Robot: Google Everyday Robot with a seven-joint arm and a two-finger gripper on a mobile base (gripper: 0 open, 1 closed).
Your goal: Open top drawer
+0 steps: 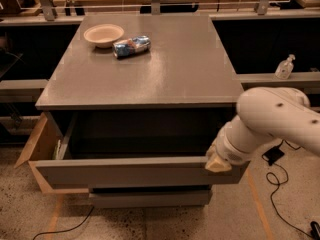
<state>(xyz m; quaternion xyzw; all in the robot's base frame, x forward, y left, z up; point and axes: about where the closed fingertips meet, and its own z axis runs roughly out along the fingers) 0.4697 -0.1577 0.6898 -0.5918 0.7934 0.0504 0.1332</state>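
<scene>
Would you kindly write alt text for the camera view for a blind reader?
The top drawer of a grey cabinet is pulled well open, with the robot's hand at the right end of its front. A bowl and a can lie on top.

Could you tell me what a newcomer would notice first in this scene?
The white arm on the right stands out, its gripper at the right end of the top drawer, which is pulled well out under the grey counter. At the counter's far left sit a pale bowl and a blue can.
</scene>
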